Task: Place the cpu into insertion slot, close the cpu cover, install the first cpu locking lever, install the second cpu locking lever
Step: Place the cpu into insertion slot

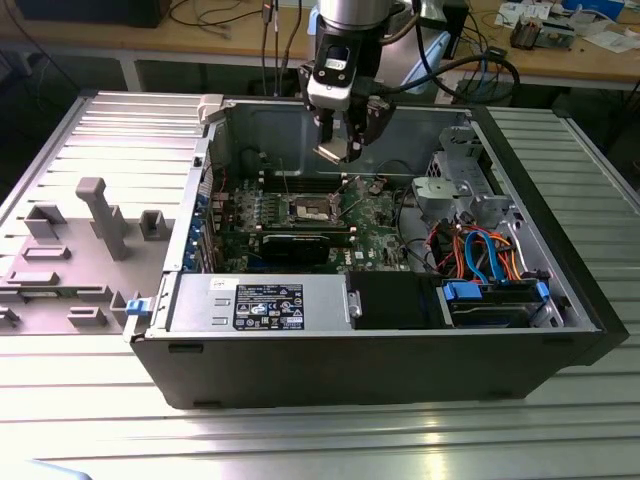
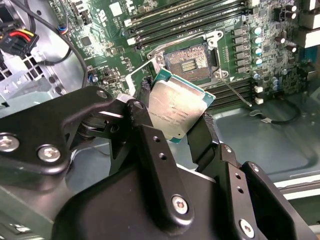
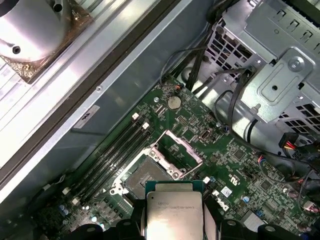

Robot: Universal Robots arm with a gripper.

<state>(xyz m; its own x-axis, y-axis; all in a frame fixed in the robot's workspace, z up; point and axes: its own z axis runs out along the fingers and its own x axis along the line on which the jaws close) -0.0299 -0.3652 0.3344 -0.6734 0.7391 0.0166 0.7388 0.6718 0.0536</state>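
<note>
My gripper (image 1: 345,148) hangs inside the open computer case, above the motherboard and slightly toward the case's back wall from the insertion slot (image 1: 312,208). It is shut on the cpu (image 2: 175,110), a silver-topped square chip with a green edge, held tilted between the two black fingers (image 2: 205,131). In both wrist views the insertion slot (image 2: 190,62) lies uncovered, its dark centre showing. The cpu cover (image 3: 178,151) stands swung open beside the slot (image 3: 147,176). A thin wire locking lever (image 2: 236,93) sticks out free from the socket's side. The cpu (image 3: 174,212) is clear of the socket.
Long memory slots (image 2: 190,20) run beside the socket. A black card (image 1: 295,245) lies nearer the front, with the power supply (image 1: 262,303) in front of it. A metal drive cage (image 1: 460,185) and coloured cables (image 1: 480,250) fill the exterior view's right. A grey fixture (image 1: 100,215) stands outside the case.
</note>
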